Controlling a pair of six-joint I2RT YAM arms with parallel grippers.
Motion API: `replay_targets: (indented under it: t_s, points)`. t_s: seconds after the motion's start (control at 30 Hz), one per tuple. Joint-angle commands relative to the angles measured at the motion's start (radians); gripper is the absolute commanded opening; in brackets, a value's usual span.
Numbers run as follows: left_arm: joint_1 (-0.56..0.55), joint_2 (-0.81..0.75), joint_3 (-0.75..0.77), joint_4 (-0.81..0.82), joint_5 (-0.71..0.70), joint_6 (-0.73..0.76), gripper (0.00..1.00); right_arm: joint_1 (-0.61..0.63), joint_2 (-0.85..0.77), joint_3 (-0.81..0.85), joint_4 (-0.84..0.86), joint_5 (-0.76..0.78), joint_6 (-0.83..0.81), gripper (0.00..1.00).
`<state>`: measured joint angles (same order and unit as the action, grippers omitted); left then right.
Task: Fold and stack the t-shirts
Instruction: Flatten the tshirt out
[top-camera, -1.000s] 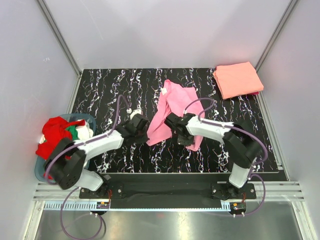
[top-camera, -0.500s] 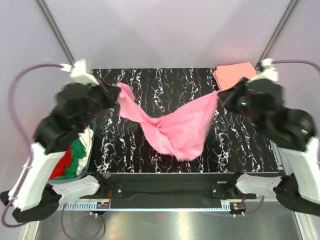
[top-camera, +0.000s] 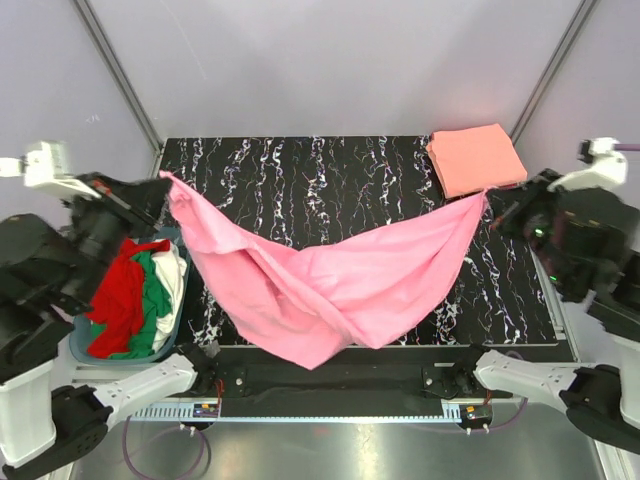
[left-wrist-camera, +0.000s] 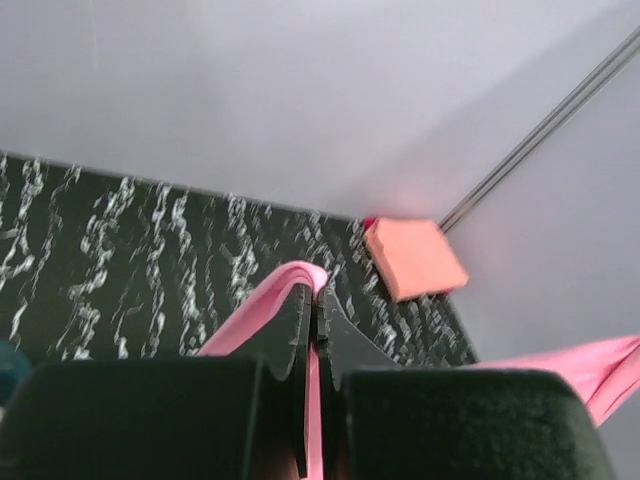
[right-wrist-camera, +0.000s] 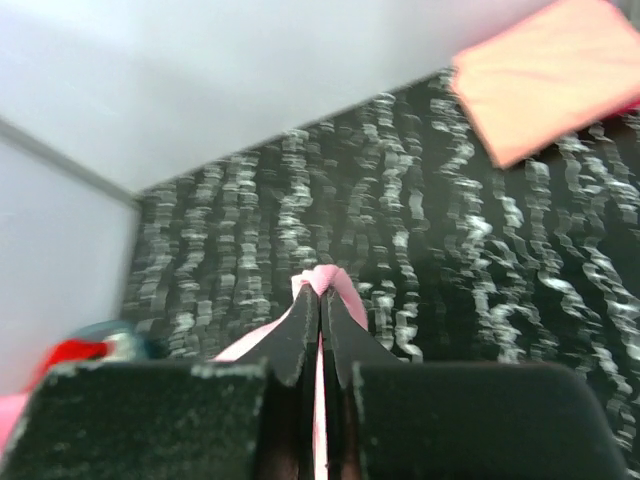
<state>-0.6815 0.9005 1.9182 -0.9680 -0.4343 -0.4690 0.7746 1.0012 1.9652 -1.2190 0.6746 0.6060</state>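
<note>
Top external: left hand (top-camera: 158, 180), right hand (top-camera: 492, 200), both pinched on one pink t-shirt (top-camera: 330, 290).

Left arm (top-camera: 50, 270) and right arm (top-camera: 590, 235): black joint housings, white lower links, white wrist caps. Purple cable (top-camera: 126, 440) loops beneath the bases. Left gripper (left-wrist-camera: 315, 296) and right gripper (right-wrist-camera: 320, 298): two tapered matte-black fingers on blocky black bodies.

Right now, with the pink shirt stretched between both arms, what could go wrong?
The left pincer and right pincer each pinch only a thin edge of the pink t-shirt; a corner may slip. Its sagging middle hangs bunched toward the table's near edge and may land creased.
</note>
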Motion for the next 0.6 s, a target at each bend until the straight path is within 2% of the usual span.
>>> replay_targets:
  t_s: [0.0,0.07,0.1,0.13,0.2,0.3,0.33,0.37,0.4,0.43,0.5,0.57]
  points:
    - [0.003,-0.03,-0.145,0.023,-0.017,-0.022,0.0,-0.003,0.109,-0.09,0.035,0.161,-0.018,0.0]
    - [0.003,-0.041,-0.247,0.063,-0.035,-0.025,0.0,-0.052,0.166,-0.133,0.061,0.177,-0.026,0.0]
    - [0.003,-0.035,-0.293,0.071,-0.05,-0.02,0.0,-0.102,0.23,-0.14,0.068,0.08,-0.025,0.0]
    - [0.003,-0.025,-0.315,0.087,-0.06,-0.014,0.0,-0.245,0.267,-0.158,0.075,0.007,-0.019,0.0]
    - [0.003,0.02,-0.349,0.101,-0.076,0.006,0.0,-0.366,0.354,-0.196,0.127,-0.195,-0.012,0.0]
    - [0.007,0.081,-0.429,0.136,-0.107,0.023,0.0,-0.507,0.471,-0.258,0.193,-0.34,-0.025,0.02]
    - [0.007,0.096,-0.465,0.146,-0.115,0.021,0.0,-0.527,0.509,-0.247,0.191,-0.365,-0.031,0.17]
    - [0.014,0.113,-0.484,0.15,-0.115,0.02,0.0,-0.55,0.546,-0.236,0.176,-0.388,-0.058,0.77]
    - [0.02,0.144,-0.499,0.152,-0.113,0.012,0.0,-0.554,0.616,-0.218,0.146,-0.382,-0.063,0.92]
    - [0.025,0.158,-0.53,0.153,-0.109,0.009,0.0,-0.554,0.648,-0.18,0.104,-0.366,-0.063,0.97]
    - [0.037,0.185,-0.585,0.164,-0.103,-0.005,0.0,-0.552,0.651,-0.213,0.076,-0.388,-0.052,0.98]
    - [0.049,0.193,-0.628,0.196,-0.084,-0.01,0.0,-0.551,0.543,-0.366,0.136,-0.452,-0.008,0.98]
